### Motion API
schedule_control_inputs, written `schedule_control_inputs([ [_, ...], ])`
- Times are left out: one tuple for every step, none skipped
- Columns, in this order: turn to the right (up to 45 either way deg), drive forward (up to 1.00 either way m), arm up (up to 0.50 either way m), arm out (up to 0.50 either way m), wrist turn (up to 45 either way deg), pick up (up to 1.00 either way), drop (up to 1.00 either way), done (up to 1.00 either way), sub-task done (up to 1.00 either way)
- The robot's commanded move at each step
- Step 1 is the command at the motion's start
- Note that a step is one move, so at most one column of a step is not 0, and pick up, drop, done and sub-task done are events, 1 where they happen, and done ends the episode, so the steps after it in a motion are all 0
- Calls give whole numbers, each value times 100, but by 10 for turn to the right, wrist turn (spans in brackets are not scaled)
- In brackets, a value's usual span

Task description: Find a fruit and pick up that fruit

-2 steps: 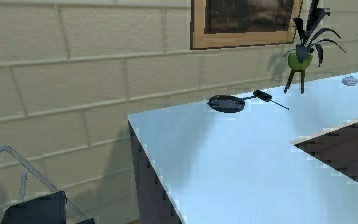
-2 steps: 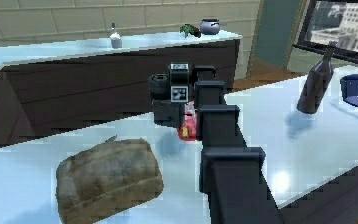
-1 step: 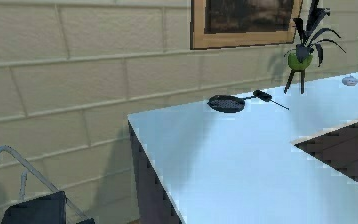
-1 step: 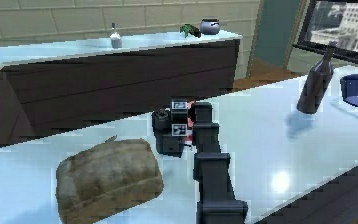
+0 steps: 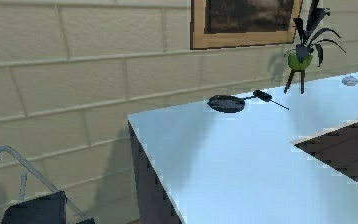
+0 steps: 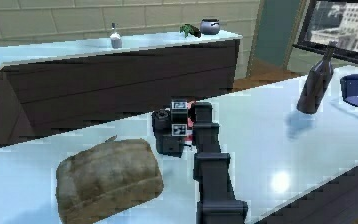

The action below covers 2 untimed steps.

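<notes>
My tool [image 6: 170, 138] at the surface [image 6: 277, 150], something red [image 6: 190, 127] nearby (holding anything? I cannot tell); a careless lift could knock it away.

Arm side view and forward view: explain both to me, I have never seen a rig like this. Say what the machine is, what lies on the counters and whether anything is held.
This is a wheeled robot with one extending arm, in a simulated kitchen. The forward view looks ahead from the robot: a pale counter with a dark pan, a plant in a green pot, and a picture on the brick wall. The arm side view looks out sideways from the robot's body. The dark bar rising from the bottom is the arm; at its far end sits the gripper. On the near counter lie a brown loaf, a dark bottle and a blue bowl. A red bit shows by the gripper; whether it is a fruit, and whether the gripper holds anything, I cannot tell.
</notes>
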Motion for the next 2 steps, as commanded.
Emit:
schedule_control_inputs([
  [0,0,8,0,0,0,0,0,0],
  [0,0,0,0,0,0,0,100,0],
])
